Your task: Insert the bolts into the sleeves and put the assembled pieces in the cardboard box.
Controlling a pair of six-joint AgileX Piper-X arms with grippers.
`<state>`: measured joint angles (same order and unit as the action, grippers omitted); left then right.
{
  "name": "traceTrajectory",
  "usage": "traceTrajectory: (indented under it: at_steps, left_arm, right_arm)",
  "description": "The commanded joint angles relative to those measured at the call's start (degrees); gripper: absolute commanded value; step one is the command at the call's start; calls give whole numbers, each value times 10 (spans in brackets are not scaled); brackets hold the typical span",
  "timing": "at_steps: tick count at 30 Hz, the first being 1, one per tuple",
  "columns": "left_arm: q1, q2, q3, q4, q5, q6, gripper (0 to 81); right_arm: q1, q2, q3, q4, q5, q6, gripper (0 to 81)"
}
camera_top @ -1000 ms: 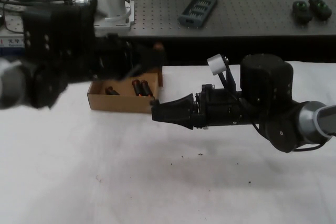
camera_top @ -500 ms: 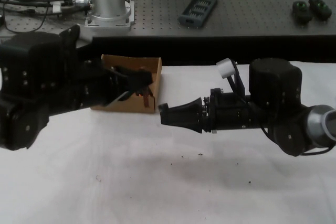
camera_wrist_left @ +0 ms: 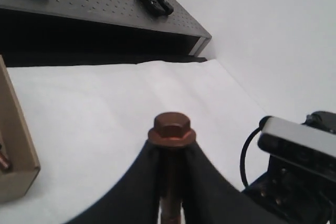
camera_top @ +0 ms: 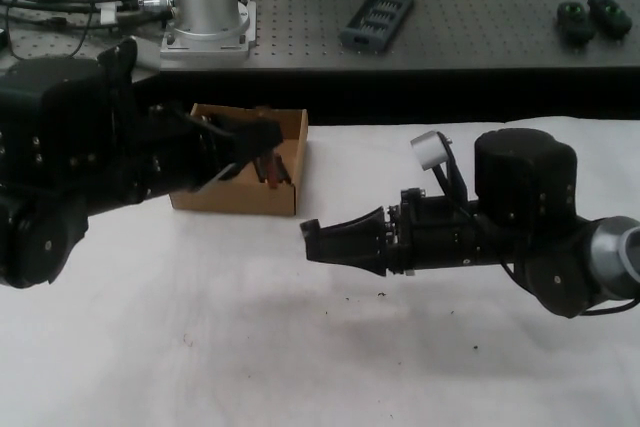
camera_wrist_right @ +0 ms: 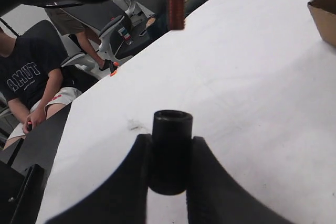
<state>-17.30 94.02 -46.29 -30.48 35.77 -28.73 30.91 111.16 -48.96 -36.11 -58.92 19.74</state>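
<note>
High view: a brown cardboard box (camera_top: 235,199) on the white-covered desk (camera_top: 300,367) already holds dark assembled pieces (camera_top: 272,169). Your left end effector (camera_top: 270,139) hangs over its rim, and your right end effector (camera_top: 310,239) is near the box.

Left wrist view: the left clamps a copper hex-head bolt (camera_wrist_left: 171,129).

Right wrist view: the right grips a black cylindrical sleeve (camera_wrist_right: 171,145). The bolt's shank is apart from its mouth, so insertion and boxing remain. Open desk surrounds you, but mind the box wall.

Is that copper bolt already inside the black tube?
No, out. The bolt hangs apart from the tube, whose mouth shows empty.
</note>
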Motion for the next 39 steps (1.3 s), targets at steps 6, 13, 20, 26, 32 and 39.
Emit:
traceTrajectory:
  at_steps: [6,13,20,26,32,39]
  left_arm:
    - [-2,-2,2,-27,33,-35,6]
    - [-2,0,51,-97,35,-100,6]
    - [-2,0,61,-125,30,-121,6]
    - [-2,0,61,-125,30,-121,6]
    - [-2,0,64,-112,31,-121,6]
    - [-2,0,64,-112,35,-121,6]
  right_arm:
    - [16,-11,-1,-38,-12,1,51]
    - [16,-11,-1,-58,-8,21,51]
    - [18,-11,-1,-58,-8,21,51]
    - [19,-11,-1,-63,-8,21,51]
    - [19,-11,-7,-88,-8,47,51]
    - [19,-11,-8,-88,-8,47,51]
